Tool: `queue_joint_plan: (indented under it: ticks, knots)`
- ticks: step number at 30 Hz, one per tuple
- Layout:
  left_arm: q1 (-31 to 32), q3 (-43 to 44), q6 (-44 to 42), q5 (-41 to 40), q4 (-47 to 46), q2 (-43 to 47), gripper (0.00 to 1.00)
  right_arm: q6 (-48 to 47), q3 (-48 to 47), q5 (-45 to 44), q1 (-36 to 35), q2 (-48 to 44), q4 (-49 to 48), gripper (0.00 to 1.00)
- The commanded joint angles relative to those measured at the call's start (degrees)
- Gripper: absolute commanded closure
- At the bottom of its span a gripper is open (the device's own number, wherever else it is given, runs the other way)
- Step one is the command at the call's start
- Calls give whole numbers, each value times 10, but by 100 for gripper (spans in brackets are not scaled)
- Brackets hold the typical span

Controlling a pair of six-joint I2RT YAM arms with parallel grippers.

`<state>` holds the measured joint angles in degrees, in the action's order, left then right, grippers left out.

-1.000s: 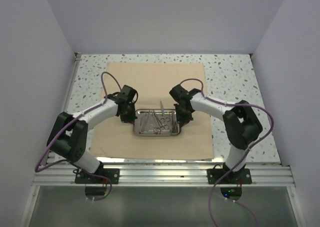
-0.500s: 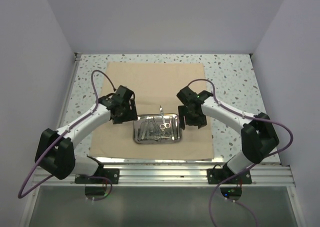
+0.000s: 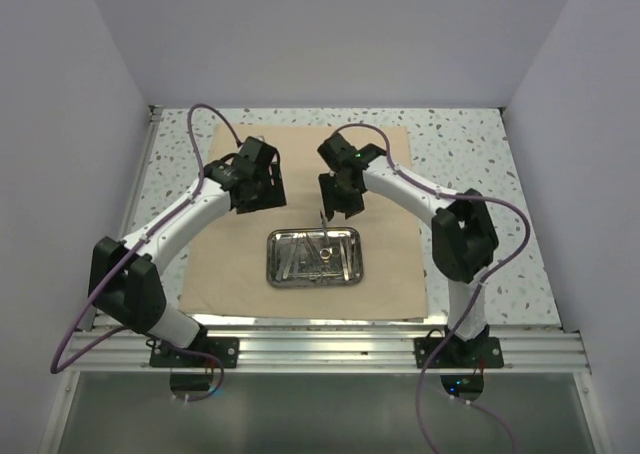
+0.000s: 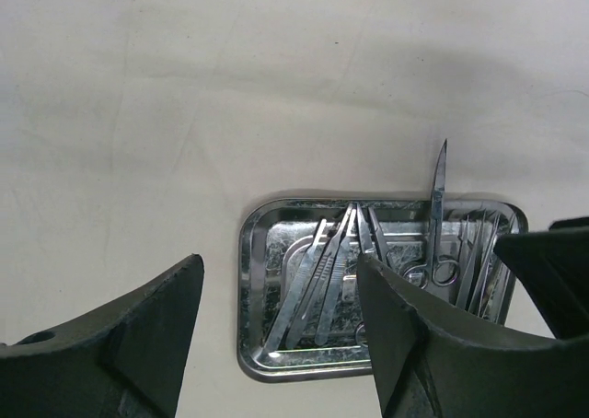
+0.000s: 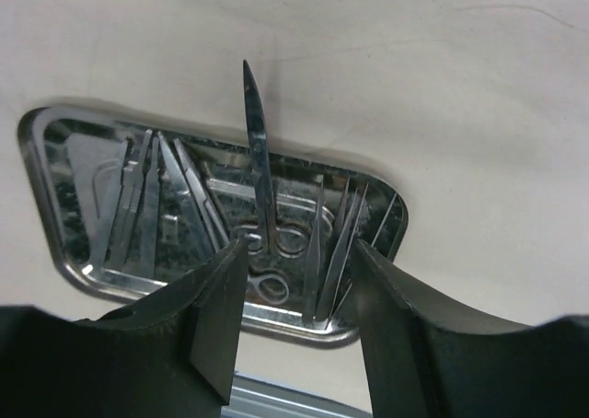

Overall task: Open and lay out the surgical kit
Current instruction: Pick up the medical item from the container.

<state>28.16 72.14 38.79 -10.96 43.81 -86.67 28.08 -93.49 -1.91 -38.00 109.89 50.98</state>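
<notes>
Left gripper [image 4: 281, 269]: I'm seeing the jaws gaping wide, gripping nothing, hovering over the cloth wrap [image 4: 184, 87] just beyond the tray [image 5: 87, 165]. Right gripper [image 5: 297, 252]: jaws moderately apart, also empty, hanging above the tray's far rim. One steel tray is sitting on one flat-spread wrap. One pair of scissors [image 5: 260, 160] is poking its tips over the rim. The other slim instruments [image 5: 138, 197] are overlapping, so I'm not getting an exact count.

- Speckled surface [image 3: 465, 159] shows right of the right end effector [image 3: 338, 199] and left of the left end effector [image 3: 262, 189]
- Aluminium rail [image 3: 330, 352] well nearward of both
- Pale walls [image 3: 330, 34] beyond
</notes>
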Motion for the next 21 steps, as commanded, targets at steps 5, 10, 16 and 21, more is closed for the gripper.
queue_joint_plan:
  ticks: [5, 10, 16, 21]
  knots:
    - [-8, 7, -24, -13, 2, 17, 29, -31, -57, 34, -12, 81, 14, 52]
    - [-30, 1, -35, 1, -8, 19, 29, -32, -64, 40, -28, 98, 15, 54]
    - [-43, 1, -47, 11, -12, 16, 30, -24, -73, 45, -40, 117, 11, 55]
    - [-50, -7, -57, 11, -10, 23, 30, -17, -78, 31, -46, 136, 11, 55]
